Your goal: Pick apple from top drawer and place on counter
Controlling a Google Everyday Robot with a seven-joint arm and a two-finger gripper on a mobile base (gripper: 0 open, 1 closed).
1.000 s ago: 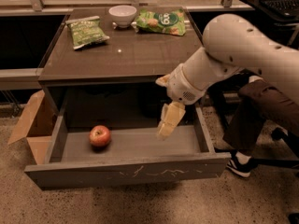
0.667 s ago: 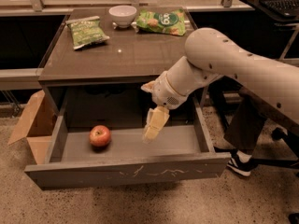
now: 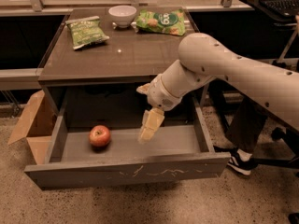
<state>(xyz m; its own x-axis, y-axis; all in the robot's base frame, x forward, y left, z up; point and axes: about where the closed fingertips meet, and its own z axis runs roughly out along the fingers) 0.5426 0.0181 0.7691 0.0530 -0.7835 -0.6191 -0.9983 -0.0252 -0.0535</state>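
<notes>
The red apple [image 3: 100, 136] with yellowish patches lies in the left half of the open top drawer [image 3: 126, 171], on the drawer floor. My gripper [image 3: 147, 135] points down into the drawer, right of the apple, about a hand's width from it and not touching it. It holds nothing. My pale arm reaches in from the right, across the drawer's right side. The counter [image 3: 117, 55] is the brown glossy tabletop above the drawer.
A white bowl [image 3: 122, 15] and two green snack bags [image 3: 86, 31] [image 3: 161, 21] sit at the back of the counter. An open cardboard box [image 3: 32, 125] stands left of the drawer. A person's shoe [image 3: 240, 162] and a chair base are to the right.
My gripper has moved left inside the drawer, closer to the apple. The apple and the drawer have not moved.
</notes>
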